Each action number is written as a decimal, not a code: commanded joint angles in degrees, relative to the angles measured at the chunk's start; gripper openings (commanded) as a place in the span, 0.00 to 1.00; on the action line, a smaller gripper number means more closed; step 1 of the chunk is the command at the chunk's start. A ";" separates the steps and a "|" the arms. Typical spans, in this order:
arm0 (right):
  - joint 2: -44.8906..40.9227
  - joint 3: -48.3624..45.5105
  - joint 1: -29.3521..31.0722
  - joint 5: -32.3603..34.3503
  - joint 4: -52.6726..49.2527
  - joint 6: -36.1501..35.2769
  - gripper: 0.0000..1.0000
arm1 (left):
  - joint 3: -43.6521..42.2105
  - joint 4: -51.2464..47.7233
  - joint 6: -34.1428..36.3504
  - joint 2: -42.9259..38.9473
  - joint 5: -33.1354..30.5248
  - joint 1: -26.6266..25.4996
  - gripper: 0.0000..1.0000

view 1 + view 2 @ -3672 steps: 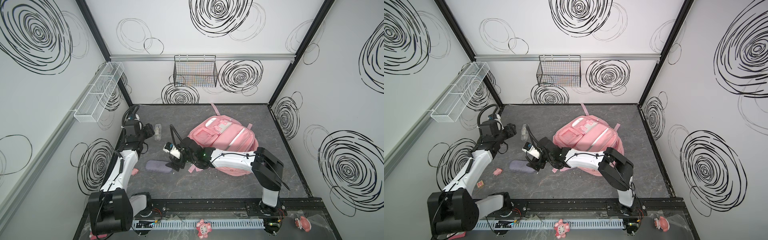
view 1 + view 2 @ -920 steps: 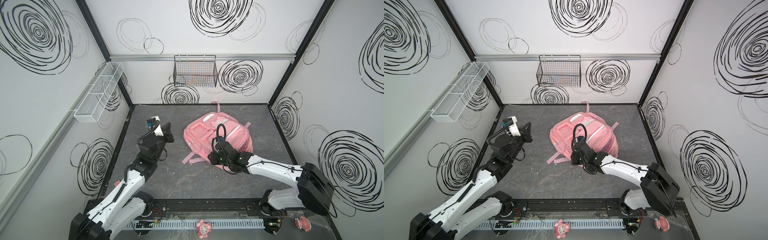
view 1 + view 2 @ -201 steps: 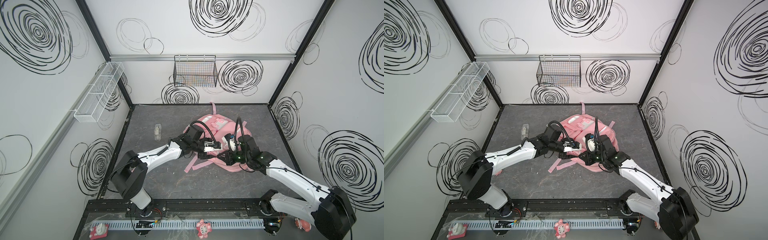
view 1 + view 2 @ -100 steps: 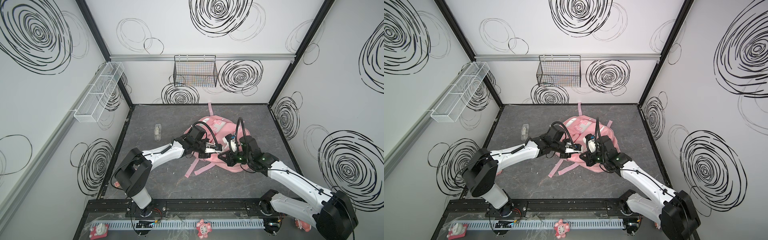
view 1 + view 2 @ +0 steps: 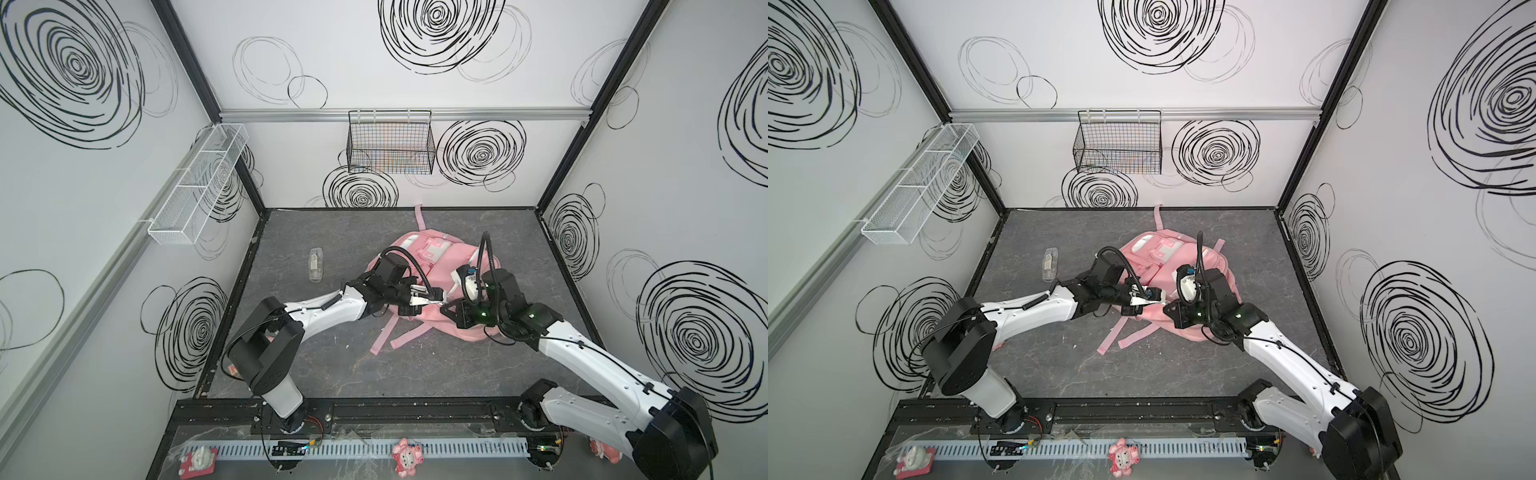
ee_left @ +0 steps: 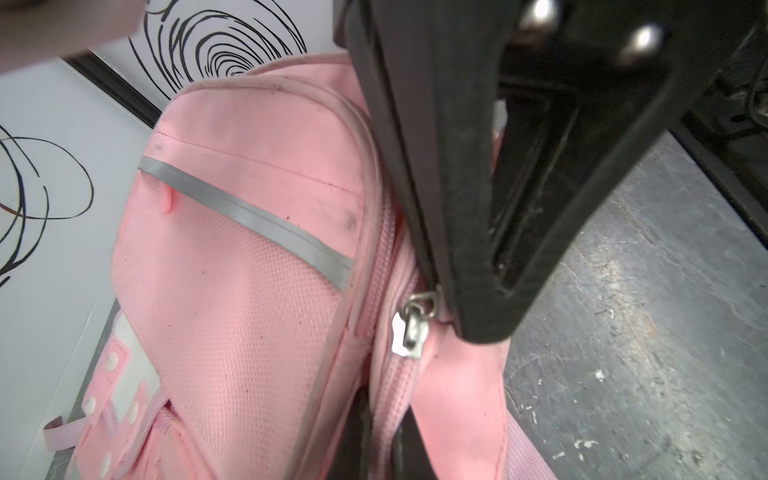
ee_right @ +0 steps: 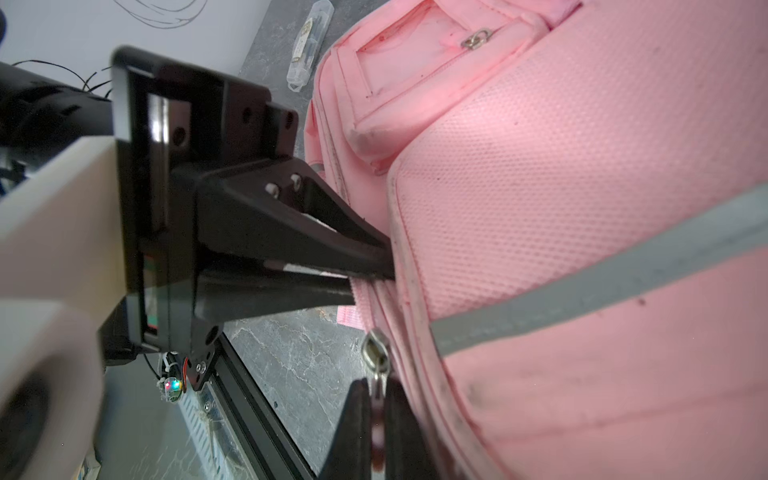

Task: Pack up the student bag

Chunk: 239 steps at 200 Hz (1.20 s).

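Straps (image 5: 380,340) trail toward the lower centre in both top views. Just above them the right gripper (image 5: 444,308) is clamped on the zipper pull (image 7: 376,353), likely to run the zip. The left gripper (image 5: 436,298) pinches the student bag (image 5: 432,253) beside it as an anchor. The bag lies flat mid-floor; a clear case (image 5: 316,264) lies unpacked left of it.
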 commanded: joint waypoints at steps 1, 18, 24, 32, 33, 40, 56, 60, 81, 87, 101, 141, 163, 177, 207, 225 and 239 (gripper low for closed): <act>-3.13 2.52 -1.98 5.49 -10.90 -2.77 0.00 | -1.29 2.22 -1.97 -2.59 -4.56 5.24 0.00; -3.95 3.45 -2.30 8.67 -13.96 -2.80 0.00 | -1.49 3.17 -2.53 -2.97 -4.57 6.28 0.00; -4.24 4.00 -2.47 8.97 -14.43 -2.78 0.00 | -1.61 3.28 -2.46 -3.15 -4.89 6.57 0.00; -4.37 4.80 -2.84 10.14 -15.43 -2.50 0.00 | -1.91 3.60 -2.29 -3.41 -5.95 6.84 0.00; -4.41 4.92 -2.87 10.34 -15.59 -2.41 0.00 | -1.99 3.67 -2.28 -3.46 -6.12 6.87 0.00; -4.36 5.67 -3.38 11.90 -16.71 -2.07 0.00 | -2.41 4.35 -2.27 -3.73 -7.72 7.09 0.00; -4.36 6.92 -5.24 14.11 -18.87 -1.93 0.00 | -3.79 7.44 -3.10 -4.51 -11.42 7.83 0.00; -4.53 7.04 -5.83 14.42 -19.18 -1.90 0.00 | -4.17 8.30 -3.42 -4.76 -12.19 8.06 0.00; -5.53 7.84 -8.73 14.41 -19.70 -2.30 0.00 | -2.13 2.49 0.74 -4.77 -15.07 5.83 0.00; -5.84 8.20 -8.67 12.89 -18.96 -2.90 0.00 | -0.67 -0.92 2.52 -4.47 -15.92 4.18 0.01; -6.29 8.65 -8.41 5.10 -15.59 -3.31 0.00 | 1.88 -5.93 4.14 -4.35 -17.56 0.29 0.22; -8.16 5.41 -2.08 -11.03 0.33 5.06 0.00 | 1.13 -2.14 -0.76 -9.51 -16.28 -7.48 0.77; -9.18 2.96 2.49 -11.30 7.47 9.41 0.00 | -0.83 0.96 -2.24 -11.55 -14.98 -11.54 0.93; -9.59 0.53 4.71 -12.33 13.65 13.29 0.00 | -0.67 -0.89 -1.35 -11.13 -14.99 -13.90 0.94; -10.92 -1.35 7.76 -9.77 18.80 16.38 0.00 | -1.72 -0.35 -3.14 -9.85 -16.75 -13.90 0.89; -11.00 -0.94 7.82 -8.50 17.82 15.65 0.00 | -2.32 -0.16 -3.85 -9.92 -18.48 -13.48 0.88; -10.38 -0.01 7.82 -7.78 16.20 14.72 0.00 | -2.87 -0.21 -4.06 -10.68 -17.64 -12.88 0.87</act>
